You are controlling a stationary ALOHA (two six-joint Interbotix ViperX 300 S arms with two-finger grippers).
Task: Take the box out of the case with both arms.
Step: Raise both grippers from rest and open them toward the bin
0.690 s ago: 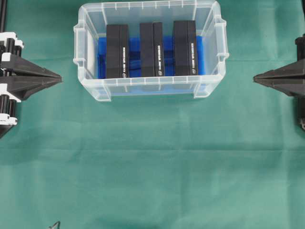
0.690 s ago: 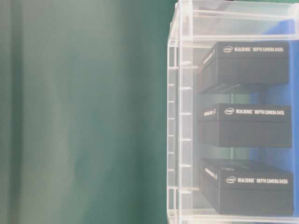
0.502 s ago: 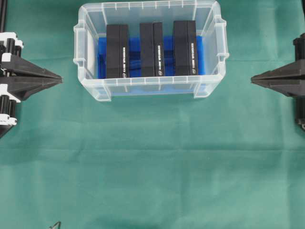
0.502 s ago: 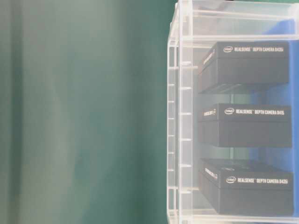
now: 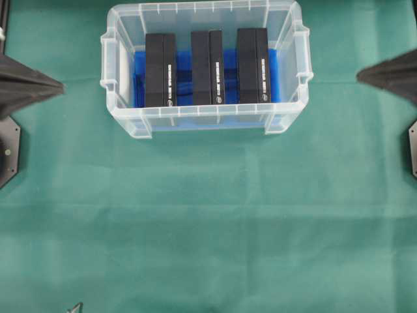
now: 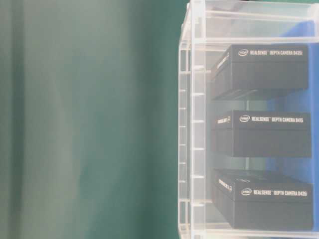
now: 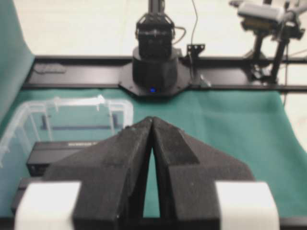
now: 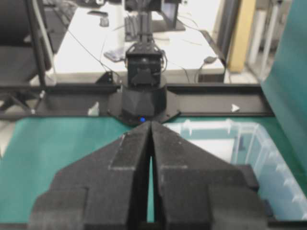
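The case (image 5: 202,120), a clear plastic tub with a blue lining, stands at the back middle of the green cloth. Three black boxes stand on edge inside it, side by side: left (image 5: 160,70), middle (image 5: 206,67), right (image 5: 252,65). The table-level view shows them through the case wall (image 6: 192,124), for instance the middle box (image 6: 266,134). My left gripper (image 5: 62,85) is shut and empty, left of the case and pointing at it. My right gripper (image 5: 358,77) is shut and empty to its right. In the wrist views, both the left gripper (image 7: 152,119) and the right gripper (image 8: 150,123) have their tips together.
Green cloth (image 5: 208,228) covers the table in front of the case. Each wrist view shows the opposite arm's black base (image 7: 154,72) (image 8: 143,103) on a rail at the cloth's far edge. The case corner (image 7: 120,103) lies left of the left gripper's fingers in the left wrist view.
Both grippers have shifted toward the back of the table and slightly outward, and they look larger in the overhead view. The case and boxes have not moved.
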